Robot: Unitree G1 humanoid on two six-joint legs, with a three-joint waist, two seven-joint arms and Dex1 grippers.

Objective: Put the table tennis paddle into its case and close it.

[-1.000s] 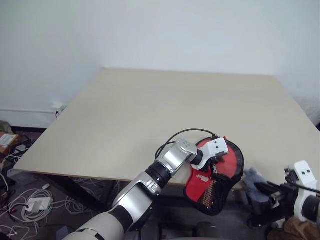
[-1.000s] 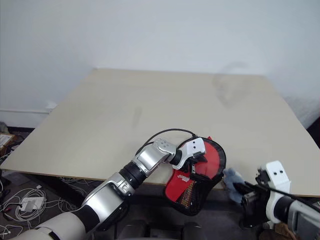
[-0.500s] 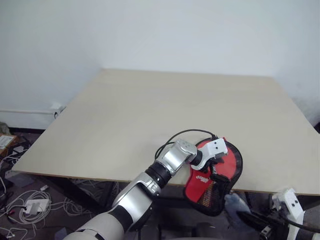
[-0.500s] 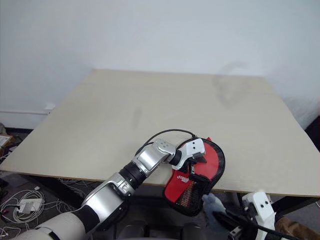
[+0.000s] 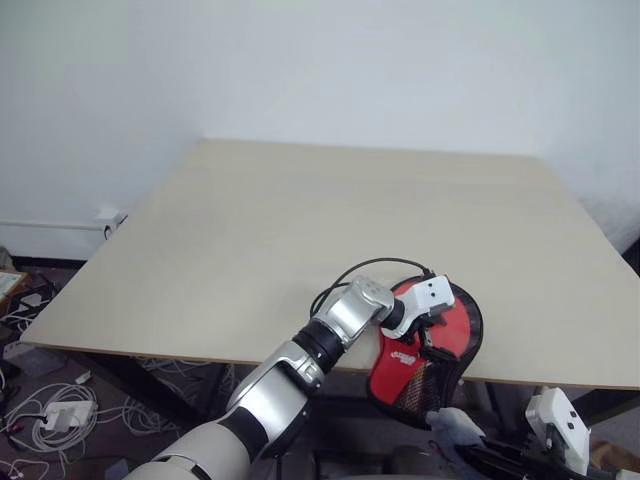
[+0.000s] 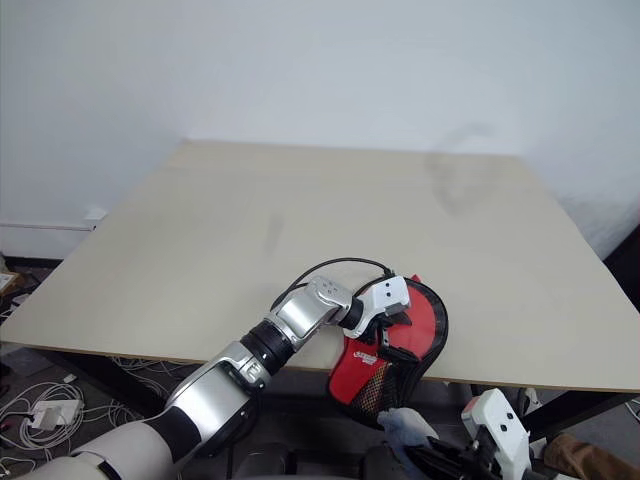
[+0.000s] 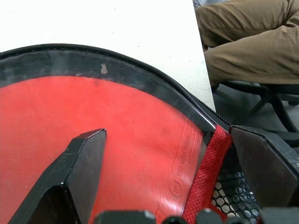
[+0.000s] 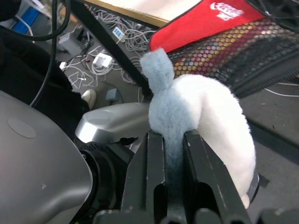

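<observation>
Left claw point(image 7: 168, 154): fingers spread wide and resting across the open case, one black finger point(image 7: 77, 170) lying over the paddle's red rubber, the other outside against the mesh
Table tennis paddle point(image 7: 117, 140): inside the case, its red face showing through the clear window, handle hidden
Case point(image 5: 428, 350): at the near edge of the tabletop point(image 5: 300, 220), red side with white logo and black mesh patch hanging over the edge, zip still open along the rim
Right claw point(image 8: 174, 154): below the tabletop edge, near the hanging end of the case, fingers pinched on a soft plush toy point(image 8: 196, 112), pale blue and white
Floor: cables and a power strip point(image 5: 50, 412) under the tabletop's left side
Person: a leg in tan trousers point(image 7: 247, 42) beside the tabletop, by a chair base
</observation>
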